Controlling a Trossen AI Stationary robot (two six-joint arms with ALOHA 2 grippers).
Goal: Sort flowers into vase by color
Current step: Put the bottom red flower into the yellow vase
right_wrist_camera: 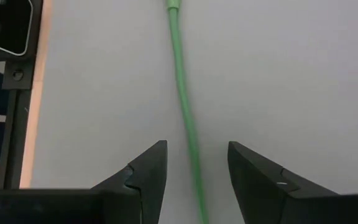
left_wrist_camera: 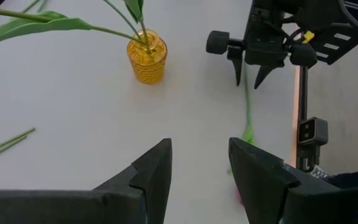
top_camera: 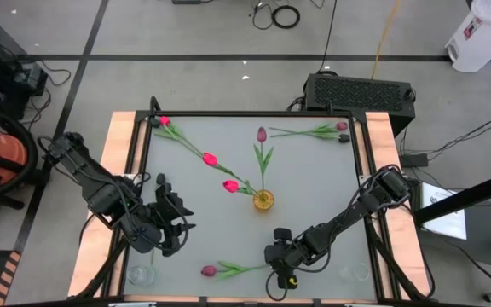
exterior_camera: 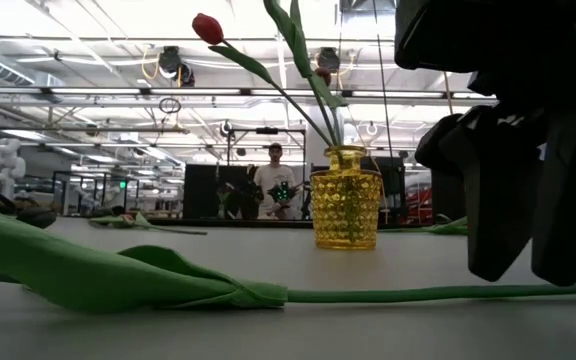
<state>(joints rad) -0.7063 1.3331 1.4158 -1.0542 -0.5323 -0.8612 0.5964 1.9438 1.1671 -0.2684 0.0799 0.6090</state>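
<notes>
A yellow glass vase stands mid-table and holds tulips, among them a maroon one and a red one. More pink and red heads run from the vase toward the far left corner. A maroon tulip lies flat near the front edge. My right gripper is open, pointing steeply down over the free end of that tulip's stem, with one finger on either side and no touch showing. My left gripper hangs open above the table's left part, with nothing between its fingers.
Another tulip lies by the far right corner. Two clear glass vessels stand at the near corners. Wooden rails border the table. A person stands far behind the table.
</notes>
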